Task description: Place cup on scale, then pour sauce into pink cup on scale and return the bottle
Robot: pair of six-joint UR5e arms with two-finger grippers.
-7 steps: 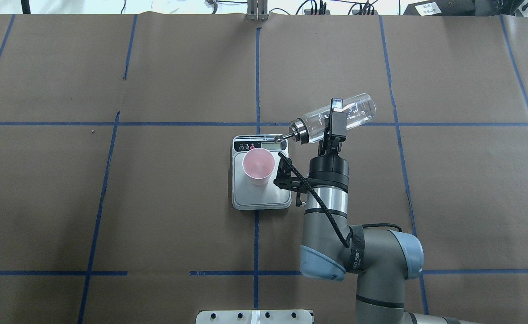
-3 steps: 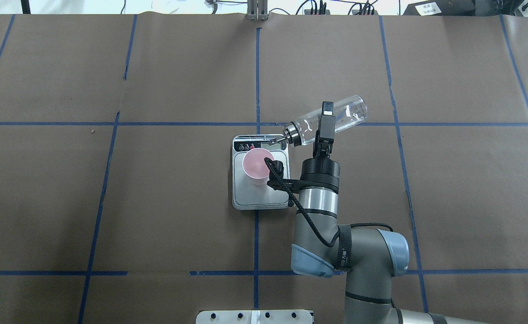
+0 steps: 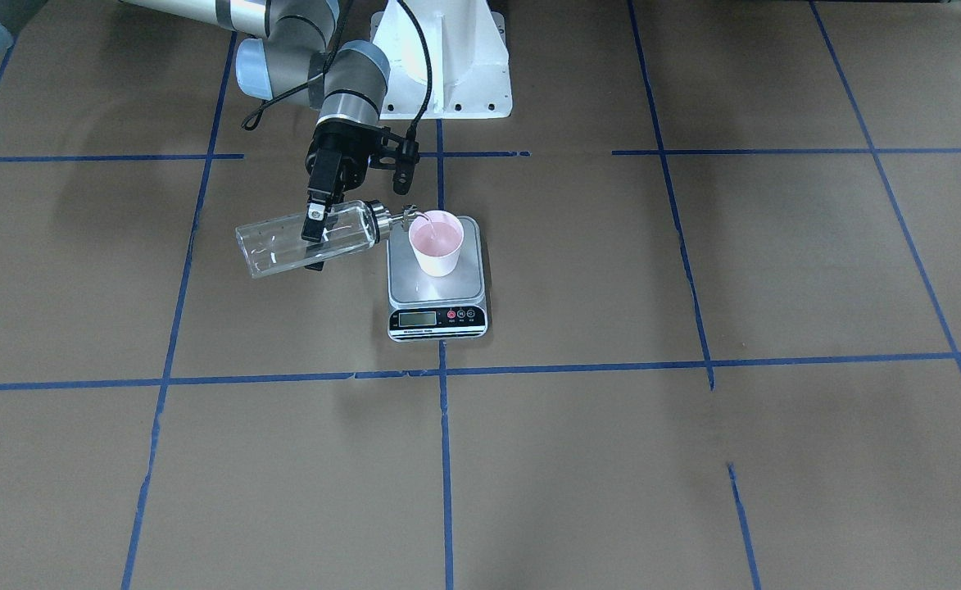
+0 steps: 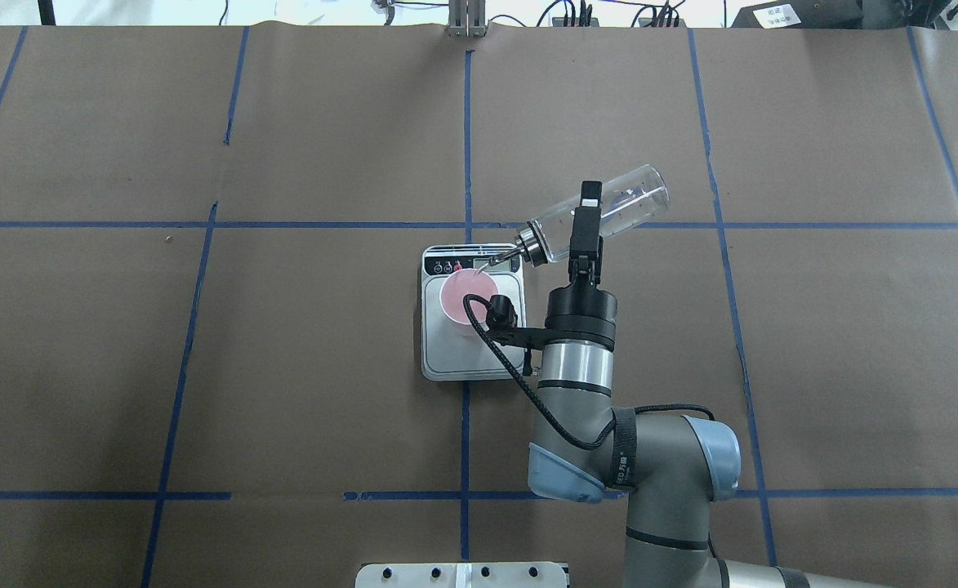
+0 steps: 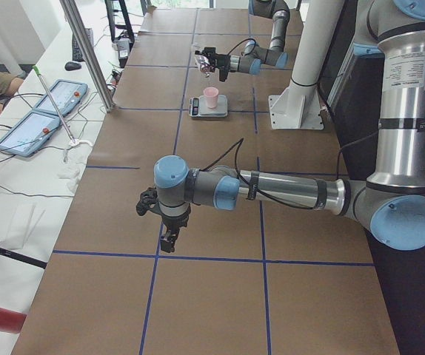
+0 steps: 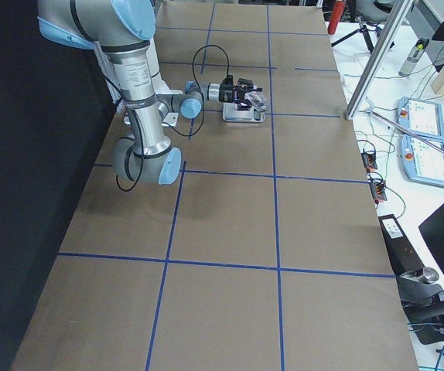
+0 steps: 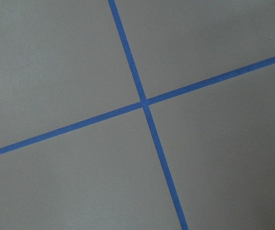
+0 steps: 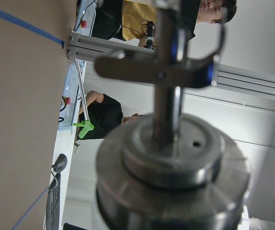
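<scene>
Black fingers of the right gripper [image 4: 586, 220] are clamped across the middle of the bottle [image 4: 635, 194], one over its top side and the other under it. The clear glass bottle is held off the table and tipped close to level, base pointing away from the scale and silver cap [image 4: 530, 244] lowest. Its small spout [image 4: 501, 256] reaches over the rim of the cup [image 4: 464, 296]. In the front-facing view a thin pale thread seems to run from the spout into the cup's pink inside. How much liquid is in either vessel cannot be told. The cup stands upright on the steel plate of the scale [image 4: 446, 359], which lies flat on the brown paper [image 4: 323, 367] where two blue tape lines [image 4: 465, 147] cross. The scale's display [image 3: 415, 318] shows no digits that can be read, and the print on the right arm's wrist band is too small to make out. The left gripper [image 5: 166, 238] hangs over bare paper well away from the scale. Whether it is parted or closed cannot be told.
</scene>
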